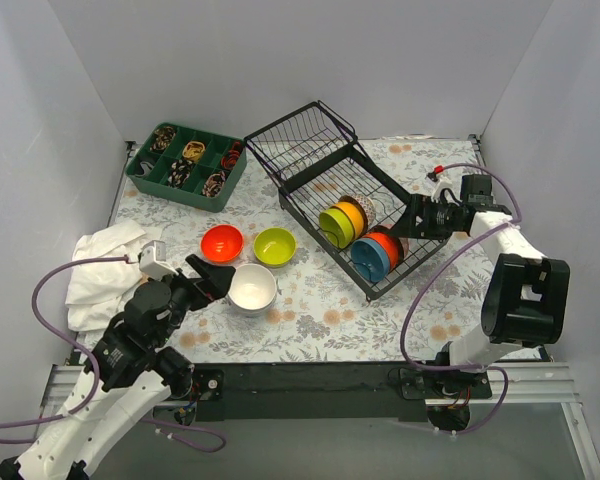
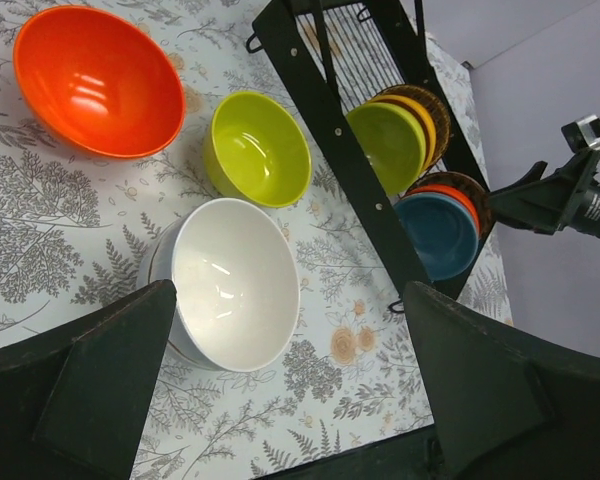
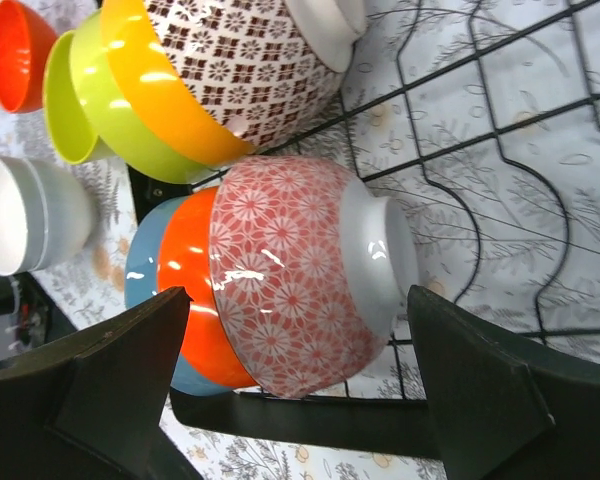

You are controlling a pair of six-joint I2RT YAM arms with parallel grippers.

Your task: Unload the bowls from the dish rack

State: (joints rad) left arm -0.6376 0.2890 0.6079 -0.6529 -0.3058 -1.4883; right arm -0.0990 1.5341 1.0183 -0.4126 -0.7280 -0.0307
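Observation:
The black wire dish rack (image 1: 300, 140) stands at the back right of the table. Two rows of bowls lean on edge in it: green, yellow and brown-patterned (image 1: 342, 222), and blue, orange and red-patterned (image 1: 377, 252). My right gripper (image 1: 405, 225) is open over the right part of the rack; the red-patterned bowl (image 3: 300, 270) lies just beyond its spread fingers (image 3: 110, 390), untouched. An orange bowl (image 1: 222, 243), a lime bowl (image 1: 274, 246) and a white bowl (image 1: 252, 287) sit upright on the table. My left gripper (image 1: 215, 280) is open and empty, just left of the white bowl (image 2: 235, 283).
A green compartment tray (image 1: 185, 165) with small items sits at the back left. A crumpled white cloth (image 1: 105, 265) lies at the left edge. Grey walls close in on three sides. A floral cloth covers the table (image 1: 320, 320).

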